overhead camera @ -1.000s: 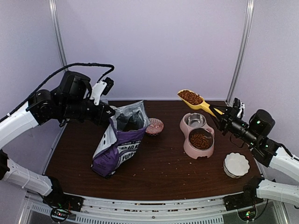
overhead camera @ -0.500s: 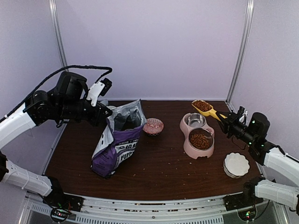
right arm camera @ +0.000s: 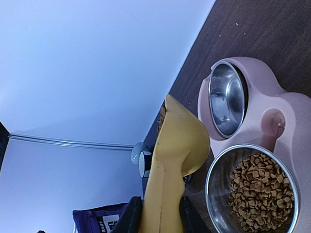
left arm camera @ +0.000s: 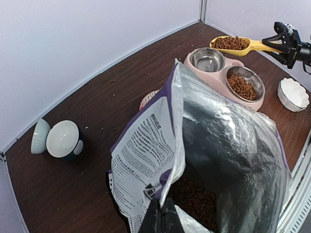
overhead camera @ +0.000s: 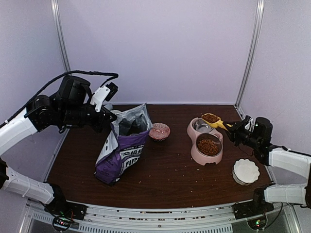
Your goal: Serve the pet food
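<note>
Grips the handle of the yellow scoop (right arm camera: 177, 141) in the right gripper (right arm camera: 158, 216), with jaws closed partway on it, and carries it roughly level, heaped with pet food (left arm camera: 231, 42). Holds that load at the far end of the pink double feeder (overhead camera: 198, 158), above or just behind the empty far steel bowl (left arm camera: 207, 59); cannot tell which. Shows more of the same kibble filling the near steel bowl (overhead camera: 209, 144) and a dark heap of it deep inside the purple bag (overhead camera: 124, 155). Pinches the bag's foil rim with the left gripper (left arm camera: 163, 213), jaws pressed tight together on it, keeping the mouth gaping and the bag upright on the table (overhead camera: 170, 182). Leaves a small pink bowl (overhead camera: 159, 131) just beside the bag, a white scalloped bowl (overhead camera: 245, 171) near the feeder's right side, and loose crumbs scattered over the wood
</note>
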